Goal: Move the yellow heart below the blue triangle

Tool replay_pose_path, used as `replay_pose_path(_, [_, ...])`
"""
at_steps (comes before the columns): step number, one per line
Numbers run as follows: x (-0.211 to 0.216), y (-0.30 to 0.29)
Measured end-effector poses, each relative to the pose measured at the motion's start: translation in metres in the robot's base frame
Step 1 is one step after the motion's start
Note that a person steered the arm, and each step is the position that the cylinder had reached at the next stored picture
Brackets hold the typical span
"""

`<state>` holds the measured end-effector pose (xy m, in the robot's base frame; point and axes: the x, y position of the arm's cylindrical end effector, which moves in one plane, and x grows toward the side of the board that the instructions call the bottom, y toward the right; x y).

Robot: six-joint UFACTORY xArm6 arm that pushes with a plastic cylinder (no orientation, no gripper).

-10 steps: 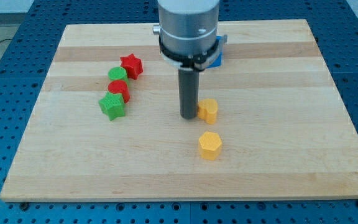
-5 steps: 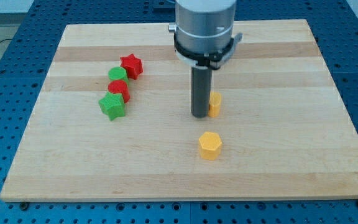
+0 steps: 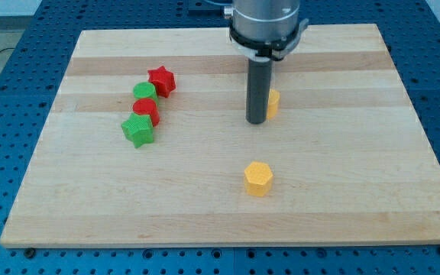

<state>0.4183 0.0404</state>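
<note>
The wooden tabletop (image 3: 342, 191) fills most of the view, and the arm's grey body (image 3: 268, 23) hangs over its top edge. There is no gripper to read, only the dark rod, and my tip (image 3: 256, 121) rests touching the left side of the yellow heart (image 3: 273, 101), which is half hidden behind the rod. Taking the heart as landmark: the yellow hexagon (image 3: 257, 178) lies well below it; the red star (image 3: 161, 79), green cylinder (image 3: 144, 92), red block (image 3: 146, 108) and green star (image 3: 138, 130) cluster far left. The blue triangle is not visible.
</note>
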Motion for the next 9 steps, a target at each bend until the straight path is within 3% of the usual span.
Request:
replay_pose_path(2, [0.025, 0.004])
replay_pose_path(5, [-0.027, 0.007])
replay_pose_path(7, [0.020, 0.024])
replay_pose_path(9, [-0.007, 0.044])
